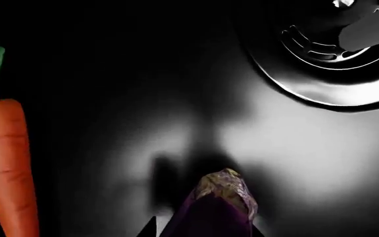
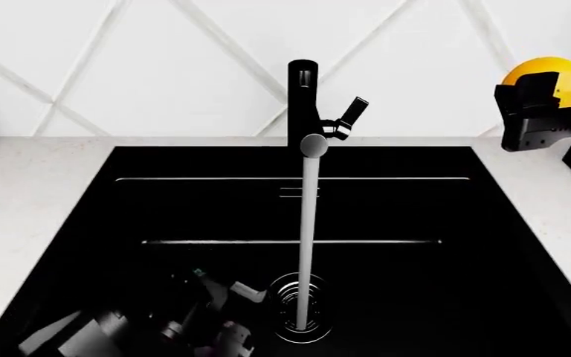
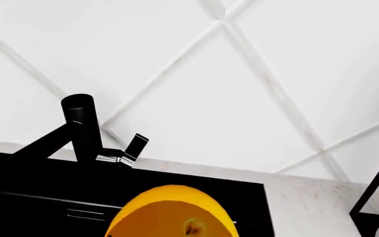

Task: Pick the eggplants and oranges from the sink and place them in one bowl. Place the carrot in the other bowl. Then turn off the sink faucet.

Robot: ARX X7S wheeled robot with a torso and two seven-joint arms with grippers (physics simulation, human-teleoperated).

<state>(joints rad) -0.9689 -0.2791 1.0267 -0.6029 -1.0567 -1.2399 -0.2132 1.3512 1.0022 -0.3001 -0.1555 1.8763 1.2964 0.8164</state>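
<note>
The orange (image 2: 549, 78) is gripped by the right hand (image 2: 526, 111), raised above the tabletop (image 2: 27, 193) right of the sink (image 2: 117, 216). The eggplant (image 1: 219, 210) is gripped by the left hand (image 2: 221, 338), low inside the sink. The carrot (image 1: 5, 158) lies on the sink floor beside it. Water is seen running from the faucet (image 2: 303, 104) into the drain (image 1: 327, 54).

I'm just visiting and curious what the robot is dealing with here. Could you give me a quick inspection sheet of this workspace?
Surface: white marbled counter around black sink.
Job's things: orange held up at the right; eggplant and carrot in the basin; faucet running onto the drain. Bowls not seen.
Clutter: nothing seen.
Grippers: right gripper shut on the orange; left gripper shut on the eggplant.
Cables: nothing seen.
Surroundings: white tiled wall.
</note>
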